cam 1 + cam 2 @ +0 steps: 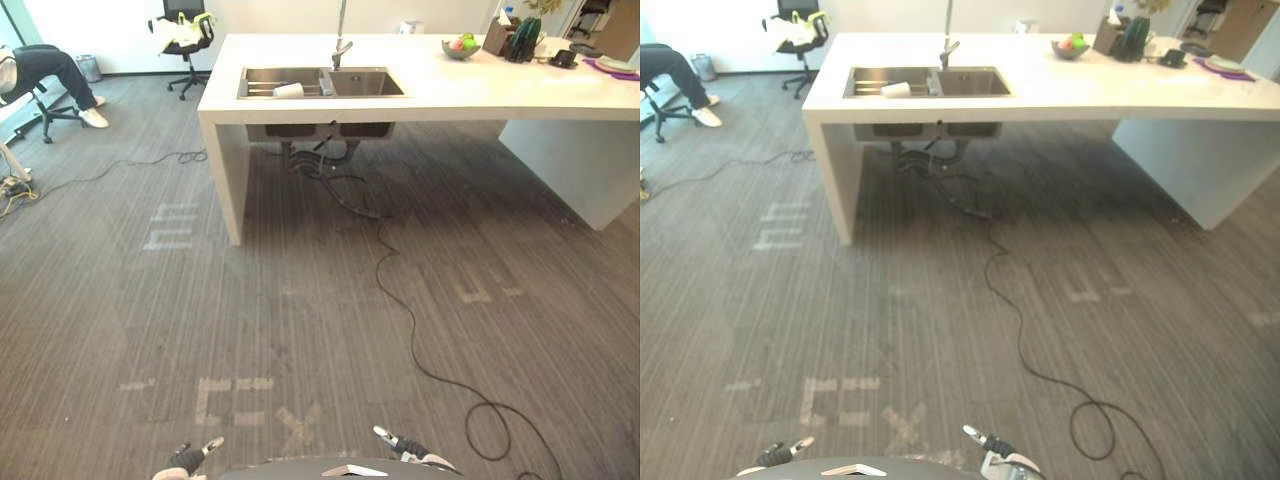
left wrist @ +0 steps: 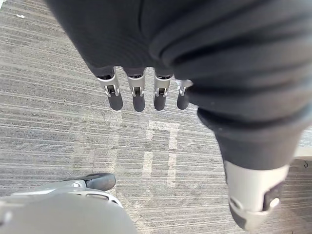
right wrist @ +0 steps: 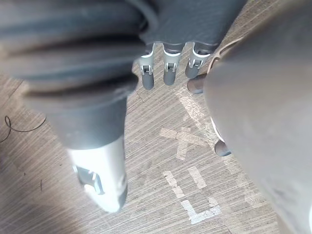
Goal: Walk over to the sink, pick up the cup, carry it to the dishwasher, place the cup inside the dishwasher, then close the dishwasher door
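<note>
A white cup (image 1: 288,90) lies on its side in the left basin of a steel double sink (image 1: 365,83), set in a white counter (image 1: 420,100) far ahead across the carpet. A tall tap (image 1: 341,45) rises behind the basins. My left hand (image 1: 190,457) and right hand (image 1: 405,445) hang low at the near edge of the view, far from the cup. In the wrist views the left hand's fingers (image 2: 137,92) and the right hand's fingers (image 3: 168,70) hang straight over the carpet and hold nothing.
A black cable (image 1: 400,300) snakes across the carpet from under the sink. A person sits on a chair (image 1: 45,75) at far left, and an office chair (image 1: 185,40) stands behind the counter's left end. A fruit bowl (image 1: 460,46) and other items sit on the counter's right.
</note>
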Tool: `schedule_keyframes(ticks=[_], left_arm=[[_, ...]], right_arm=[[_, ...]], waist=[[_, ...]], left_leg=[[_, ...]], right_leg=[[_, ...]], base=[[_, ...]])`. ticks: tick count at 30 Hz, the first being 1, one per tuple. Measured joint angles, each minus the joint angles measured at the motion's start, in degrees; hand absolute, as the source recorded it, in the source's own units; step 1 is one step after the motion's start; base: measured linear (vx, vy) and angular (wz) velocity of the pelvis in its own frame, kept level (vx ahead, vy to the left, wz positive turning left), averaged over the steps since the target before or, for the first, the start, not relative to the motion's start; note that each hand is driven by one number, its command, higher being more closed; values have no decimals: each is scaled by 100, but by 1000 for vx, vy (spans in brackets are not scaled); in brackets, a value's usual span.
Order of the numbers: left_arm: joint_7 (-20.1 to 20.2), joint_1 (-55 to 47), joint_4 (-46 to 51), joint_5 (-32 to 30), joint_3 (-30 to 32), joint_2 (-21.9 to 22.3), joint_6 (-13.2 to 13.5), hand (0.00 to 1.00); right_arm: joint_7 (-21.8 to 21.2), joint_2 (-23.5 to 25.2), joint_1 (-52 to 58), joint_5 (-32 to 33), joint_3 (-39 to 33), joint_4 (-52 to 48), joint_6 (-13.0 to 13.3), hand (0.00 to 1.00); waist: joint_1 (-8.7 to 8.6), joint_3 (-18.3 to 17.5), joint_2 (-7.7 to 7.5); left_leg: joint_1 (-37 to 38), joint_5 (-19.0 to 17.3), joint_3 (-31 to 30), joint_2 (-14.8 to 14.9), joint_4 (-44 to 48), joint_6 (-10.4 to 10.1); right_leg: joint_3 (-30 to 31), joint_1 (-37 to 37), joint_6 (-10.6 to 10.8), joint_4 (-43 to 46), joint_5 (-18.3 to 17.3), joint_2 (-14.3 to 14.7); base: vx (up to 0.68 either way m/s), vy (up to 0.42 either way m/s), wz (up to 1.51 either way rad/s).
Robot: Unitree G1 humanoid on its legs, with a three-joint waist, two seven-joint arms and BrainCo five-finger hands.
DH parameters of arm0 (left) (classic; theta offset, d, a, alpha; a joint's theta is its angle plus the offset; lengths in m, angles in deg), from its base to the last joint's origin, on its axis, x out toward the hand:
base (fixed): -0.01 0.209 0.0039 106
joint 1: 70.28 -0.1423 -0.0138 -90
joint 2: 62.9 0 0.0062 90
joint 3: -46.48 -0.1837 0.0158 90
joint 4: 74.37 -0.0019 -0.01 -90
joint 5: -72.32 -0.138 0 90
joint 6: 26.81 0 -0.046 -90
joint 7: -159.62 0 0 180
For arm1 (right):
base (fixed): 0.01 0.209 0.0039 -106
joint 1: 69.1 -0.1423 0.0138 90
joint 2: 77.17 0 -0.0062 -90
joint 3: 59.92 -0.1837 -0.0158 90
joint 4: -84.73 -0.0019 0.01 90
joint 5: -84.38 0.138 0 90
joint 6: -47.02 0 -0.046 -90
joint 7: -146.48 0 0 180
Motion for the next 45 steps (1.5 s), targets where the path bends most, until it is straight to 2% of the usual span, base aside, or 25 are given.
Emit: schedule_keyframes(ticks=[4,5,6,17,21,29,39,41,43,45], left_arm=[[-1,8,48,-94,15,3,-1,0],[-1,8,48,-94,16,3,-1,0],[-1,8,48,-93,20,3,-3,0],[-2,-1,40,120,220,31,-102,0],[-225,0,40,140,229,43,-240,0],[-386,-3,38,159,233,55,-253,0],[-609,-87,-4,1053,460,102,-445,0],[-603,-100,-14,1217,460,109,-477,0],[-559,-143,5,1283,465,73,-480,0],[-559,-137,52,1296,459,68,-447,0]], right_arm=[[-43,-20,-55,4,-1,4,-32,0],[-60,-25,-56,4,-1,5,-35,0],[-63,-25,-58,4,-1,5,-36,0],[-78,-28,-64,-38,4,17,-18,0],[-75,-28,-73,-108,5,18,-14,0],[-72,-34,-93,-127,18,50,-12,0],[-54,-75,-128,-124,50,193,76,0],[-47,-95,-118,-119,-37,185,83,0],[1,-96,-62,-112,-44,120,180,0],[43,-99,-58,-91,-41,-46,232,0]], waist=[[-8,107,40],[-3,150,-14],[-3,136,22],[2,156,11],[-2,163,0],[0,178,-25],[-14,190,-44],[-21,252,-24],[-27,315,-106],[0,382,-141]], left_leg=[[85,-16,29,-3,0,3],[93,-29,37,-3,0,0],[98,-32,42,-3,0,-4],[108,-35,47,-18,0,13],[107,-22,-9,-36,-1,34],[117,-14,-67,-68,-1,47],[138,1,-220,-117,-1,74],[202,-81,-314,-152,0,91],[321,-159,-435,-285,0,174],[413,-191,-438,-350,0,222]], right_leg=[[2,80,5,-1,-18,5],[1,86,12,-2,-27,5],[1,90,12,-1,-29,5],[-16,96,17,-2,-31,-7],[-27,109,22,-2,-30,-19],[-60,145,37,-2,-30,-46],[-212,229,70,19,-66,-86],[-336,155,114,467,-353,-215],[-349,-181,227,1700,-987,-569],[-294,-436,225,2514,-1148,-777]], base=[[11,-2,0],[0,0,0],[0,0,0],[-28,-3,0],[-39,0,4],[-14,1,3],[-24,-3,8],[-14,35,28],[13,75,31],[65,84,5]])
